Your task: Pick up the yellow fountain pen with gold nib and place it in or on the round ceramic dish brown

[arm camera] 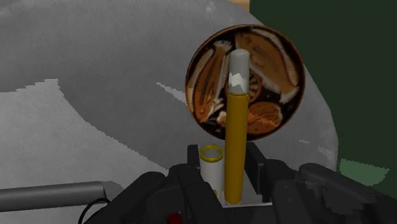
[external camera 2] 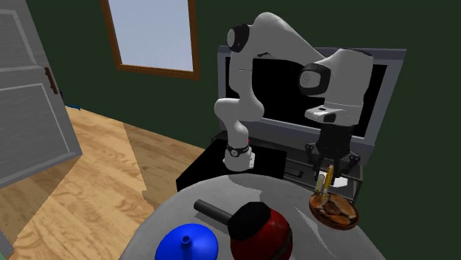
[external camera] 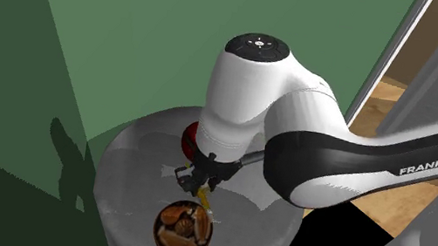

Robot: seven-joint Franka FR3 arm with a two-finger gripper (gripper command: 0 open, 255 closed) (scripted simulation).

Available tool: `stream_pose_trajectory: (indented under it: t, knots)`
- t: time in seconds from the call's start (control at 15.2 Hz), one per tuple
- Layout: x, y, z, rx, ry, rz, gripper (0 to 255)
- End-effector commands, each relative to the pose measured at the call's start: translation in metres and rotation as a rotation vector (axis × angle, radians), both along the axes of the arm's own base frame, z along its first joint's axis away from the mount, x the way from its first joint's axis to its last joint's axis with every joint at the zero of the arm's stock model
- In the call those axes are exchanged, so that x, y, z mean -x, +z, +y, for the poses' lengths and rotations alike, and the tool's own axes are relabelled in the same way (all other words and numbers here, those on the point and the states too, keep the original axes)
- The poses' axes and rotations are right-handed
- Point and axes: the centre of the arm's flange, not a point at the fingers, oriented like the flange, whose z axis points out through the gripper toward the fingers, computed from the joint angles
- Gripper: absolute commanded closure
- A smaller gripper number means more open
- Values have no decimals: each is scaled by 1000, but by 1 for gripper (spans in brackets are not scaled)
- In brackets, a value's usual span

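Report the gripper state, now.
The gripper is shut on the pen.

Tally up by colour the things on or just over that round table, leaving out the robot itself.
Yellow: 1, the pen
Brown: 1, the round dish
Blue: 1, a funnel-shaped thing
Red and black: 1, a round-bodied thing with a black handle
Total: 4
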Motion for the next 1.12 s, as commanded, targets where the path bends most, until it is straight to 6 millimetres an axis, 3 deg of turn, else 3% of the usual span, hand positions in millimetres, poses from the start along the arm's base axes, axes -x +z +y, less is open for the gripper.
stream_pose_trajectory:
  t: [0.0, 0.13, 1.06]
  knots:
    - [8, 0, 24, -1, -2, -1, 255]
    - [16, 0, 46, -1, -2, -1, 255]
    - [16, -74, 46, -1, -2, -1, 255]
